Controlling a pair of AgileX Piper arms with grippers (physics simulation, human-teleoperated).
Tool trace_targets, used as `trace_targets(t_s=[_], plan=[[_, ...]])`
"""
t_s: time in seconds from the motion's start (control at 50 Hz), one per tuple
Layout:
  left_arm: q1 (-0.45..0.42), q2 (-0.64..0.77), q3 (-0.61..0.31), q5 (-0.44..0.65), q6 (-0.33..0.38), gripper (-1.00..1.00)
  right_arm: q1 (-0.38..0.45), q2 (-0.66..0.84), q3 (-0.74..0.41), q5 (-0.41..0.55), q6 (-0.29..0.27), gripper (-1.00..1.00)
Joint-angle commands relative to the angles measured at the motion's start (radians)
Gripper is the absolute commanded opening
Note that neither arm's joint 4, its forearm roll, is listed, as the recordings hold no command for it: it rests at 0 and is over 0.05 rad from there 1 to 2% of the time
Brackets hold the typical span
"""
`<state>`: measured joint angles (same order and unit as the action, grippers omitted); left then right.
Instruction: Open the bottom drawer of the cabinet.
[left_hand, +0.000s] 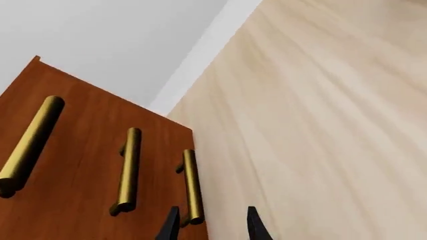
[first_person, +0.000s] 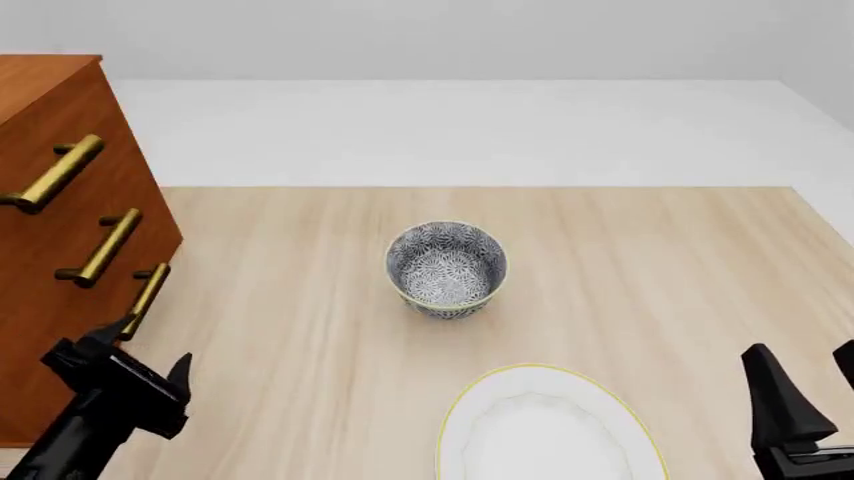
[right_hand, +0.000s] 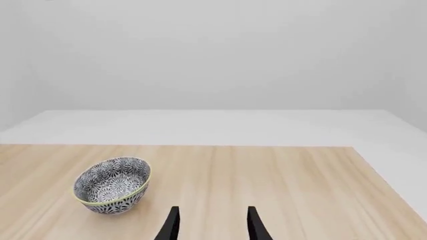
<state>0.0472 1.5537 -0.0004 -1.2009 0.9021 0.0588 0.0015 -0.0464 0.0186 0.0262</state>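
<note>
The cabinet (first_person: 54, 230) stands at the far left of the bench (first_person: 667, 290); its bottom drawer (first_person: 80, 350) is closed, and its brass handle (first_person: 144, 297) lies just beside my left gripper (first_person: 127, 362), whose fingers are apart and touch nothing; my right gripper (first_person: 814, 385) hovers near the white plate (first_person: 534, 430), fingers apart; a patterned bowl (first_person: 446, 268) stands mid-bench.

Reddish-brown cabinet (first_person: 54, 200) at table's left, bottom drawer (first_person: 94, 340) shut, brass bar handle (first_person: 147, 293)
</note>
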Motion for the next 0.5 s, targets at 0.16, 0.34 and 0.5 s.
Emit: trace_targets(t_s=[0.16, 0.34, 0.5], plan=[[0.062, 0.092, -0.03, -0.019, 0.121, 1.0, -0.006, -0.001, 0.004, -0.004, 0.006, 1.0], [0.09, 0.189, -0.103, -0.019, 0.155, 1.0, -0.013, -0.001, 0.005, -0.007, 0.014, 1.0], [0.114, 0.288, -0.188, -0.019, 0.188, 1.0, -0.018, -0.001, 0.007, -0.009, 0.015, 1.0]])
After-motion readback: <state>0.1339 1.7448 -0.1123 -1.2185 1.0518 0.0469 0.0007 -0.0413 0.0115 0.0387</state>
